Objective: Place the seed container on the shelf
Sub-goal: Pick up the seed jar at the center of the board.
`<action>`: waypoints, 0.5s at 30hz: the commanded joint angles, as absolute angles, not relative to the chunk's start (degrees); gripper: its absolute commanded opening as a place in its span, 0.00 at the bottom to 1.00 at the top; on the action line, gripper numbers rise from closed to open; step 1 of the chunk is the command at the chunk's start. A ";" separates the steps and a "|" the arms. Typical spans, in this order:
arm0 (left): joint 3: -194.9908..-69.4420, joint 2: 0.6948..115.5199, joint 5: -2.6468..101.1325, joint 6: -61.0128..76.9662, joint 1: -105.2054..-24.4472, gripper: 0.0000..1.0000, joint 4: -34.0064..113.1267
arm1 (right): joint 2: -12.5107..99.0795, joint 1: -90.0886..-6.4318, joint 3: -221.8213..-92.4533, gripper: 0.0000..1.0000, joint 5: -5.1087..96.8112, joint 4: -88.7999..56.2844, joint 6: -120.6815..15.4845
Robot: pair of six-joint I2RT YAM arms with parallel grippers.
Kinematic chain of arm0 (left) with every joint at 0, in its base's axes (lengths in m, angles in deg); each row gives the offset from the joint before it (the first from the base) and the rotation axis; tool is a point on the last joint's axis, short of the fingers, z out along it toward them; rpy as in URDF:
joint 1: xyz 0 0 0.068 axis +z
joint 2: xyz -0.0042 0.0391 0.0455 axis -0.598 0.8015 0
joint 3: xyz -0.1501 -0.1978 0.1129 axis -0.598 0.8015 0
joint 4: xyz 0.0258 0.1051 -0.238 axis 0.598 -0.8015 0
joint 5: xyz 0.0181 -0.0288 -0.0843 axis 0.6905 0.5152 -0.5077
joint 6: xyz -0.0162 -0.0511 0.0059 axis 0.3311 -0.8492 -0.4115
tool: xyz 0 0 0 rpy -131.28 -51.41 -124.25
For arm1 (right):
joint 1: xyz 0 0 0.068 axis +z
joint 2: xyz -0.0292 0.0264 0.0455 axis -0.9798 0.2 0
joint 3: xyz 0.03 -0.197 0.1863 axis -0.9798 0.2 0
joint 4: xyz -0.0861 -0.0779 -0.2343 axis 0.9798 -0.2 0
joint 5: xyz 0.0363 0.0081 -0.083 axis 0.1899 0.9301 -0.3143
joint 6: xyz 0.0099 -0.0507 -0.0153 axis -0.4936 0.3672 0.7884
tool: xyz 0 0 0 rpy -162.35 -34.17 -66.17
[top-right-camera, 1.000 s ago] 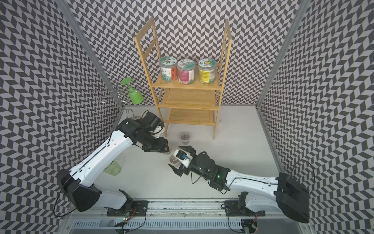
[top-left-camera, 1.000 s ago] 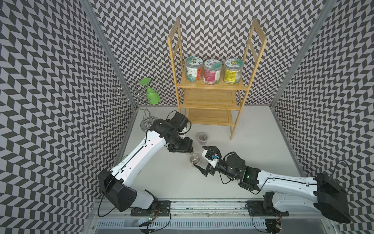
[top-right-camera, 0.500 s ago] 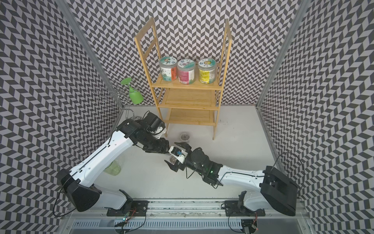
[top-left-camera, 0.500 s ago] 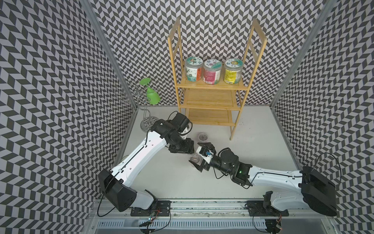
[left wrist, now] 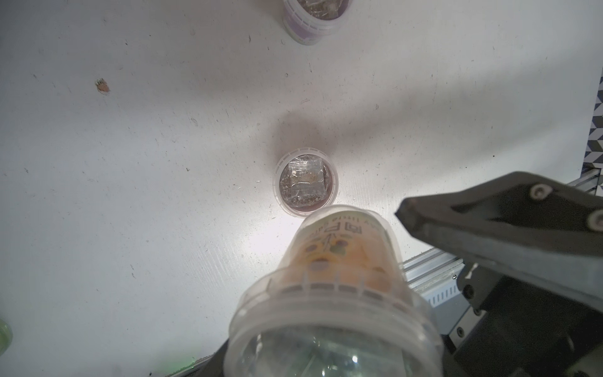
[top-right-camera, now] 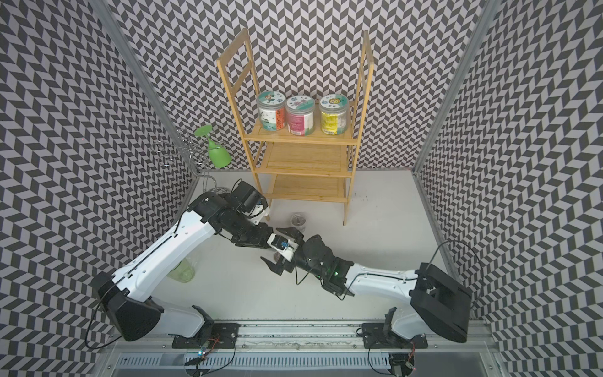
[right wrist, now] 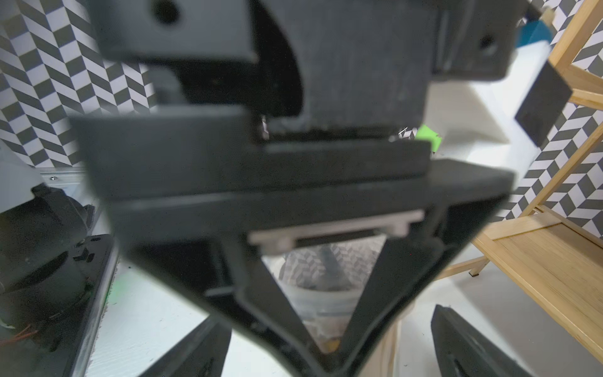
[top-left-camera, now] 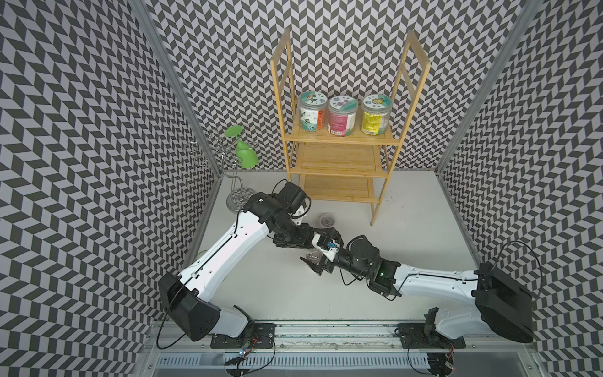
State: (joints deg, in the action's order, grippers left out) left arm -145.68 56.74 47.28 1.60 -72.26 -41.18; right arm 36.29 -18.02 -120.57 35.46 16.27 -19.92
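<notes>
My left gripper (right wrist: 326,354) is closed partway on the seed container (left wrist: 329,293). It has the lid toward my wrist and the base pointing down at the white table (left wrist: 130,163). It's a small clear pot with an orange label. The print curling round it is upside down from here, and I can't make out the words.

My right gripper (top-left-camera: 311,245) has its jaws spread wide and grips nothing. One finger (left wrist: 489,235) shows dark beside the pot, and from above the pair straddle my left gripper's tip. In both top views the two arms cross over the pot and mostly hide it.

So the pot is off the table, in front of the shelf (top-left-camera: 339,163) and not on it.

Just past the pot's base a tub (left wrist: 306,186) stands on the table with a clear packet under its lid. A second tub (top-left-camera: 326,220) stands nearer the shelf's front legs.

On the top tier three jars stand in a row: teal and white (top-left-camera: 312,112), pink (top-left-camera: 341,116) and yellow (top-left-camera: 375,114). Their lids have cartoon flowers, and the label writing is too small to read.
</notes>
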 commanded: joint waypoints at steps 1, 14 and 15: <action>-147.99 55.10 46.30 2.43 -72.59 0.65 -40.83 | 37.21 -18.27 -121.79 0.99 36.48 19.02 -20.48; -147.62 54.81 45.04 2.43 -72.98 0.65 -40.46 | 38.40 -19.18 -122.48 0.97 35.01 19.40 -23.09; -147.55 54.83 44.91 2.43 -73.07 0.65 -40.47 | 38.37 -19.31 -122.57 0.96 34.91 19.42 -23.39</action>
